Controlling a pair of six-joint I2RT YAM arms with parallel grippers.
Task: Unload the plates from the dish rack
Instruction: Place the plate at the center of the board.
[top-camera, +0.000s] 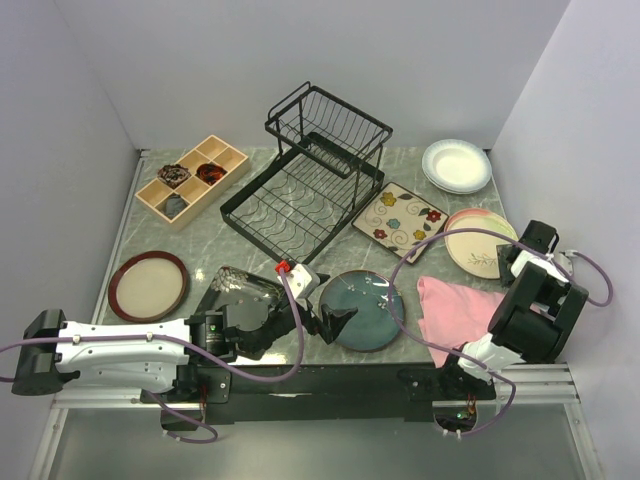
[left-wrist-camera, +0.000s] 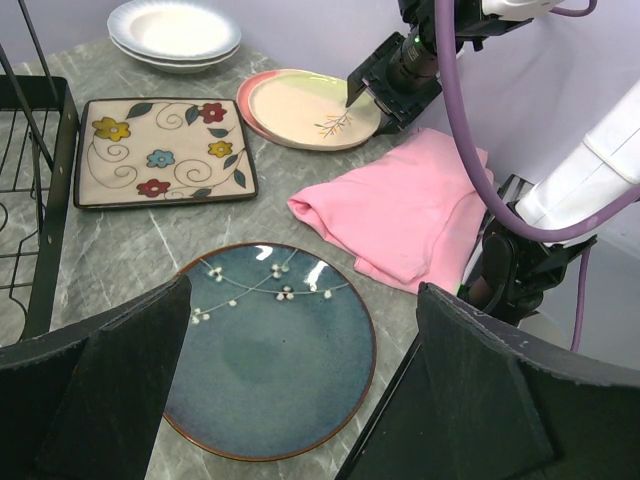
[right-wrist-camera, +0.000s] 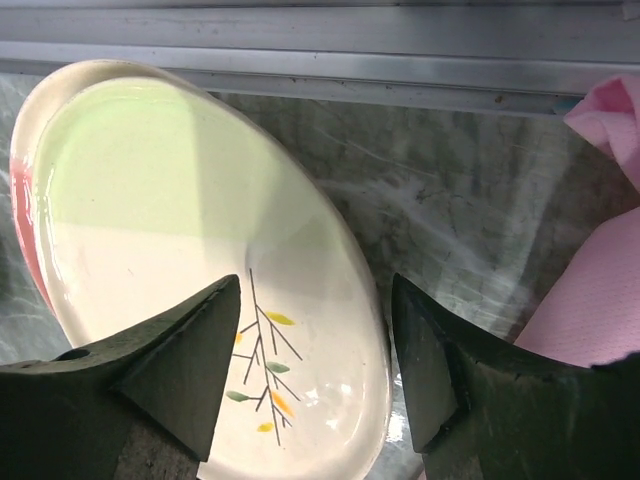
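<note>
Right wrist cam: right claw (right-wrist-camera: 315, 290) jaws partway apart, gripping nothing, cream plate (right-wrist-camera: 150, 190) rim lies btwn them; it sits on pink plate (left-wrist-camera: 244, 105), right of dish rack (top-camera: 300, 190). Left claw (left-wrist-camera: 302, 290) wide open, empty, over teal plate (left-wrist-camera: 270, 370) nr front.

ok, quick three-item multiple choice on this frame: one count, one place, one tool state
1. Plates in the dish rack: A three, B one, C none.
2. The teal plate lies: A in the rack, B on the table beside the pink cloth, C under the cloth.
3. The left tool is: A open above the teal plate, B shut on its rim, C shut on the cloth.
Key: C, every slot stands bare; B, it lies flat, apart from the cloth; A, its jaws stand wide with the plate flat below.
</note>
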